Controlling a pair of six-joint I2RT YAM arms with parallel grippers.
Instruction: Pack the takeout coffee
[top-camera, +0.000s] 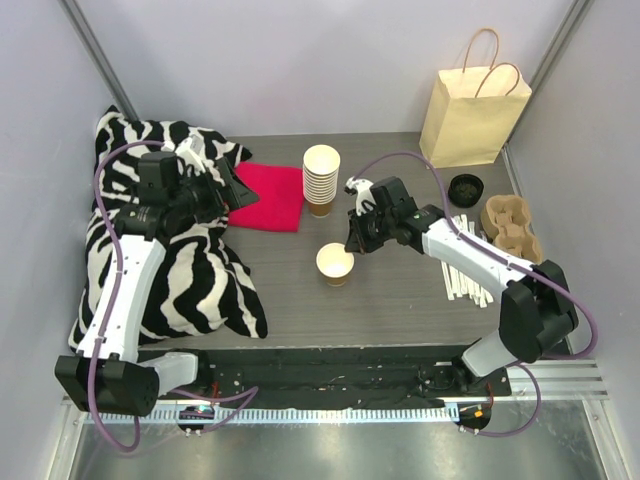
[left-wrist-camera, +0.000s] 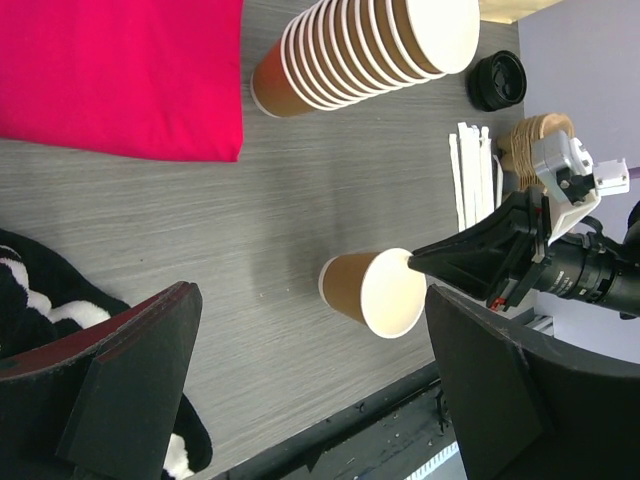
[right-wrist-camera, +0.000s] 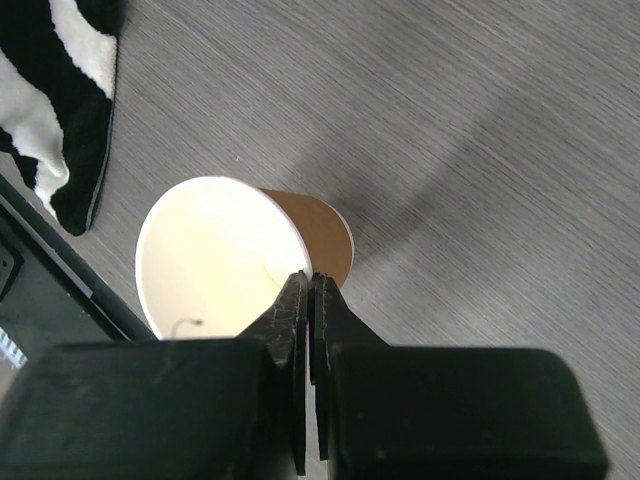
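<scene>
The takeout coffee cup (top-camera: 335, 263), a small brown paper cup with a cream inside, stands open on the table with no lid on it. My right gripper (top-camera: 352, 243) is shut on its far rim; in the right wrist view the fingertips (right-wrist-camera: 312, 278) pinch the wall of the cup (right-wrist-camera: 215, 260). A stack of black lids stands at the back right. My left gripper (top-camera: 215, 185) hangs open above the zebra cloth's edge, holding nothing. In the left wrist view its gripper (left-wrist-camera: 305, 300) stands wide, with the cup (left-wrist-camera: 370, 290) beyond it.
A stack of cream-white cups (top-camera: 321, 178) stands mid-table beside a red cloth (top-camera: 270, 195). A paper bag (top-camera: 472, 115) stands at the back right, a cardboard cup carrier (top-camera: 511, 225) and white wrapped sticks (top-camera: 462, 270) on the right. A zebra-print cloth (top-camera: 190, 270) covers the left.
</scene>
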